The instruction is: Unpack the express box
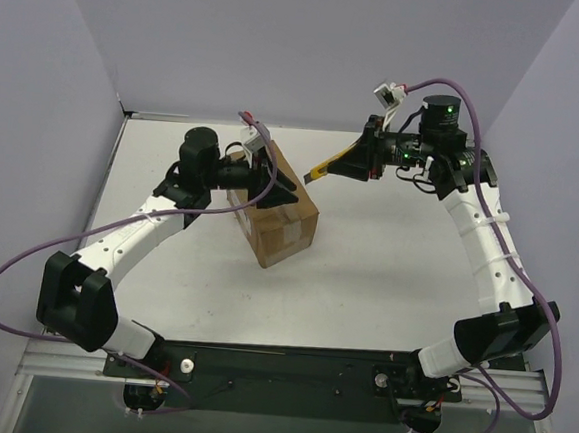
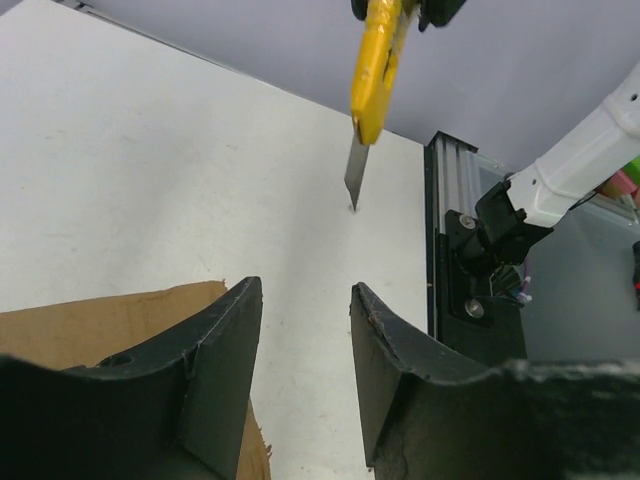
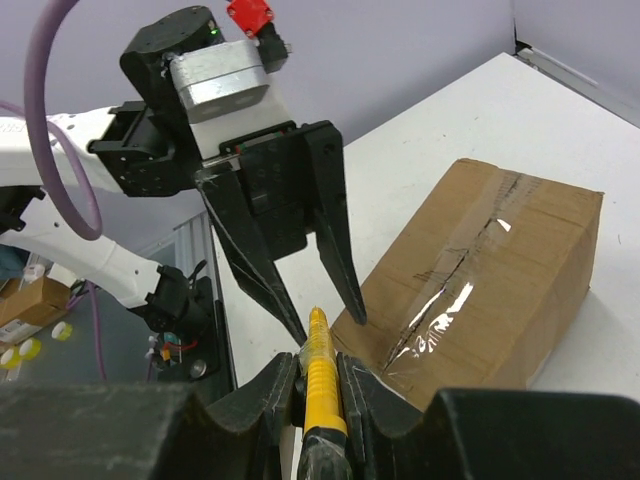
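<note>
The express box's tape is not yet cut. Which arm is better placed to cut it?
Right. The right gripper holds the yellow knife, blade out, aimed toward the express box and its tape seam. The left gripper is open and empty beside the box.

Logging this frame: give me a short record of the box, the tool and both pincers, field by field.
box: brown cardboard, on the table, flaps closed
tape: clear, wrinkled, along the top seam
left pincer: open, at one end of the box, holding nothing
right pincer: shut on the knife
knife: yellow, blade out, aimed toward the box, tip appears free of it
task state: box not yet opened
</note>
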Robot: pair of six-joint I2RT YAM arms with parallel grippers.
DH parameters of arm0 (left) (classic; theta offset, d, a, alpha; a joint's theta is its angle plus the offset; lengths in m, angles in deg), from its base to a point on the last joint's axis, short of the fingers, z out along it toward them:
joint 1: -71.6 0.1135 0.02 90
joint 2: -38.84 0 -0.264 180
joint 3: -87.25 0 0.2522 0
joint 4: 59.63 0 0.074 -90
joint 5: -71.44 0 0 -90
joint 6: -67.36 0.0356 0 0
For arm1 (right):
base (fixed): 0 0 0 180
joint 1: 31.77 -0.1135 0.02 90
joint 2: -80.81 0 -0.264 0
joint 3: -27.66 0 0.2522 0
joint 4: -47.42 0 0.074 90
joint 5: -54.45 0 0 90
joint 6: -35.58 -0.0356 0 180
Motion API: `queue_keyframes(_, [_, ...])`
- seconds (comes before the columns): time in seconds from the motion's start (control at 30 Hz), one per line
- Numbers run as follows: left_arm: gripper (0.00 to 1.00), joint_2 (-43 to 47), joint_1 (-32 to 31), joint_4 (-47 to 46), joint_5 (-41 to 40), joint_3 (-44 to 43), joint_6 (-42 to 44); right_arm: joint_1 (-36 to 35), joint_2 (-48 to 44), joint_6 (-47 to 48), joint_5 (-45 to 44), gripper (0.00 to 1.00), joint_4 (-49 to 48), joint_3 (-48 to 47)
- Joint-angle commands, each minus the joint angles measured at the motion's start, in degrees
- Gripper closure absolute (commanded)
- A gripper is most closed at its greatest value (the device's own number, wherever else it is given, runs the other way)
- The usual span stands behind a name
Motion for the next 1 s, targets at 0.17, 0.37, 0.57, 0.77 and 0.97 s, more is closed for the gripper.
queue_keyframes(0.17, [0.56, -2.2, -1.4, -12.8, 6.1, -2.9, -7.7, -2.4, -1.2, 0.0, 1.3, 1.0, -2.8, -0.3])
queue_keyframes(0.37, [0.69, -2.6, -1.5, -13.2, 6.8, -3.2, -8.1, -2.4, -0.3, 0.0, 1.1, 1.0, -2.9, -0.9])
queue_keyframes(0.57, [0.8, -3.1, -1.5, -13.4, 6.9, -3.7, -7.8, -2.5, 0.5, 0.0, 1.2, 1.0, -3.1, -1.2])
queue_keyframes(0.77, [0.9, -3.8, -1.5, -14.4, 6.9, -4.2, -8.0, -2.8, 0.7, -1.7, 1.0, 1.0, -3.5, -0.8])
queue_keyframes(0.97, [1.0, -3.9, -1.3, -15.7, 7.0, -4.0, -8.7, -2.9, 0.7, -1.6, 0.0, 1.0, -3.5, -0.2])
